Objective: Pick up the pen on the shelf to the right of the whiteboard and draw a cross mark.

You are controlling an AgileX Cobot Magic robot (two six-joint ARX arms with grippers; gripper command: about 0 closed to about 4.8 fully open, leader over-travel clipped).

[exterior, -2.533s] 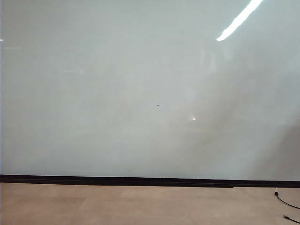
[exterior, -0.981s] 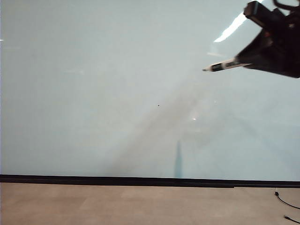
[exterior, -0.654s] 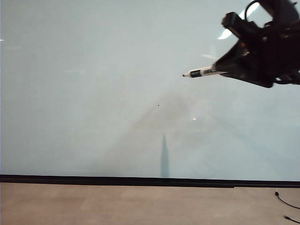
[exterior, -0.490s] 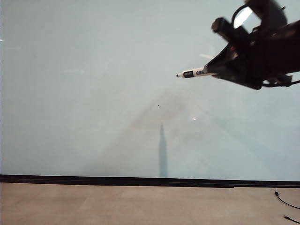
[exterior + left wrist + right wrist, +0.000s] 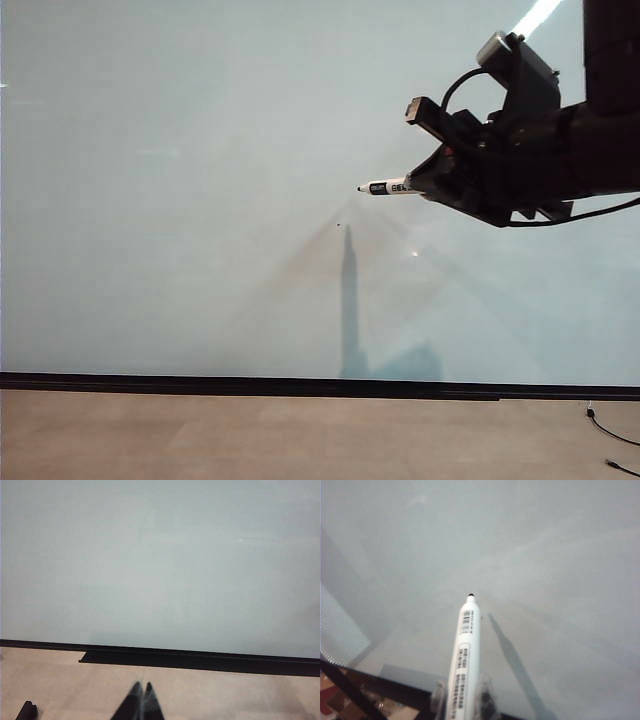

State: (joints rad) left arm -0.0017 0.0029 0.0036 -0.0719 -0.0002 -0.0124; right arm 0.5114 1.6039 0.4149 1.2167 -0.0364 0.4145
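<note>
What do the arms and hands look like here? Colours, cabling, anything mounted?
Right hand: matte black, wedge-shaped, tapering forward; a grey-faced box sits on top and black cables loop around the wrist. Its fingertips look clear and plasticky. Left hand: two dark, tapered fingers.

The right arm is matte black throughout, its blocky wrist tapering to a wedge-shaped right gripper [image 5: 418, 184]. A grey-silver boxy camera [image 5: 520, 62] sits on top, and a thin black cable [image 5: 462, 80] loops from it into the housing; another cable trails under the wrist. Close up, that gripper's fingers [image 5: 485, 696] carry clear, crinkled plastic pads. The left gripper [image 5: 140, 704] shows only two slim, dark, pointed fingertips.
</note>
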